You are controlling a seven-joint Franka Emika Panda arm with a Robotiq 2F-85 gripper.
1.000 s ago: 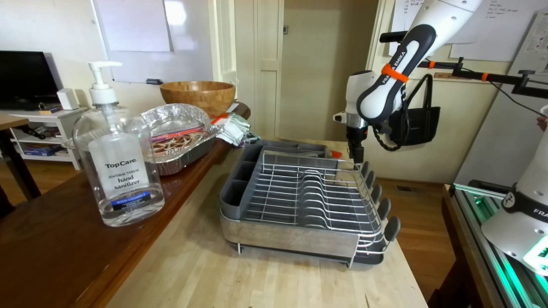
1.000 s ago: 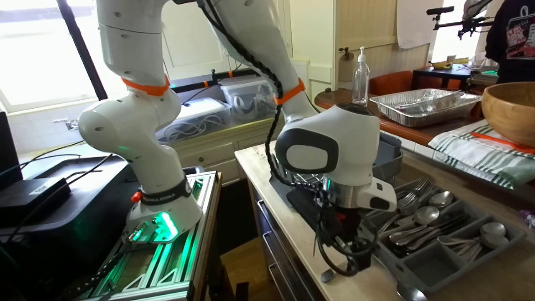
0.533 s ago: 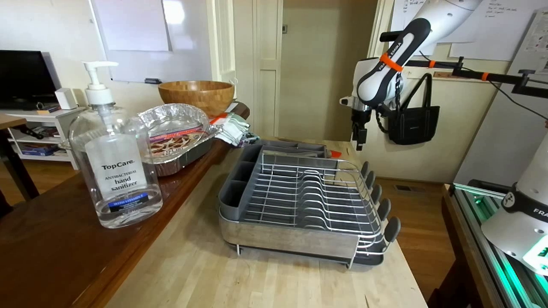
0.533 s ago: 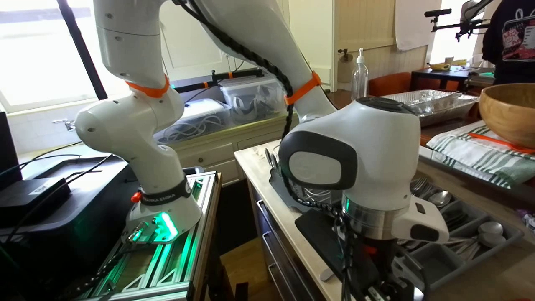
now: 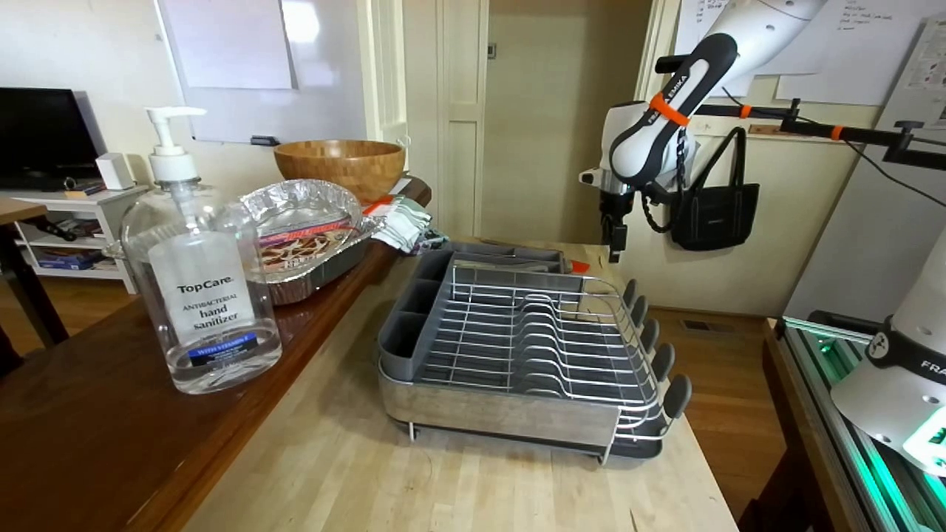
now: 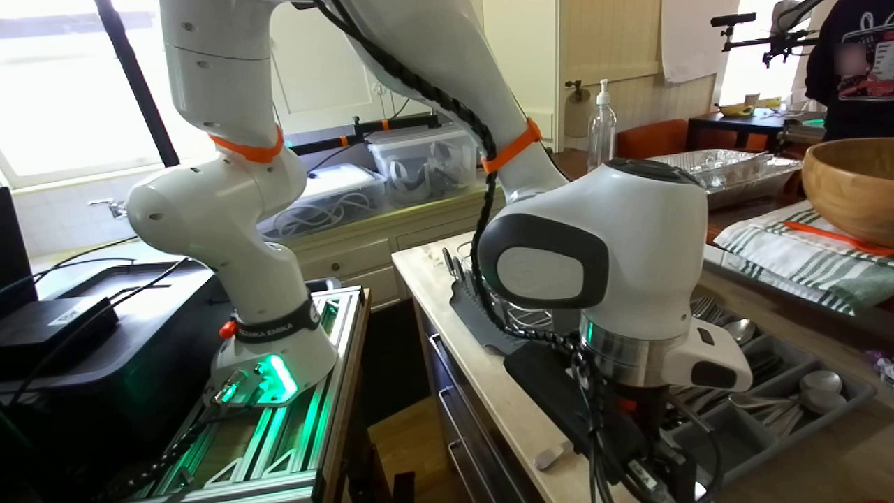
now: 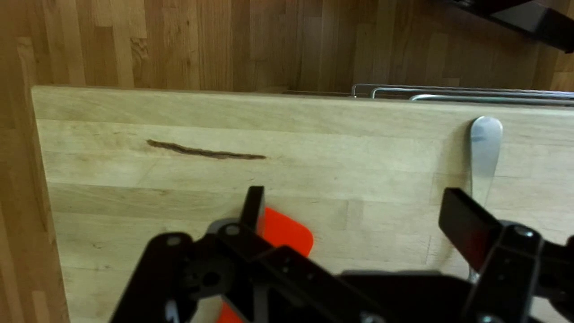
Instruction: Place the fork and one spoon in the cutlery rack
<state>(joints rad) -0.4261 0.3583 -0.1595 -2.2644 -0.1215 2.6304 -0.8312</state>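
Note:
The cutlery rack (image 5: 502,410), a silver wire rack with a dark grey frame, stands on the table; part of its grey base (image 6: 469,313) shows behind the arm. My gripper (image 7: 354,197) is open and empty above the table, its jaws wide apart; it hangs past the rack in an exterior view (image 5: 615,255). A silver utensil handle (image 7: 485,139) lies on the table beside the right finger, which covers its lower part; it also shows in an exterior view (image 6: 552,455). I cannot tell if it is fork or spoon. Other forks (image 6: 707,307) and spoons (image 6: 821,381) lie in a tray.
The grey cutlery tray (image 6: 737,447) stands beside the gripper. A flat red-orange object (image 7: 287,233) lies under the left finger. A foil tray (image 5: 295,284), sanitizer bottle (image 5: 207,295), wooden bowl (image 5: 340,162) and striped towel (image 6: 789,262) are on the raised brown counter.
My gripper has risen off the table and moved toward the camera that sees the arm from close up. In the last half second it has shifted only slightly. The utensil handle has stayed on the table.

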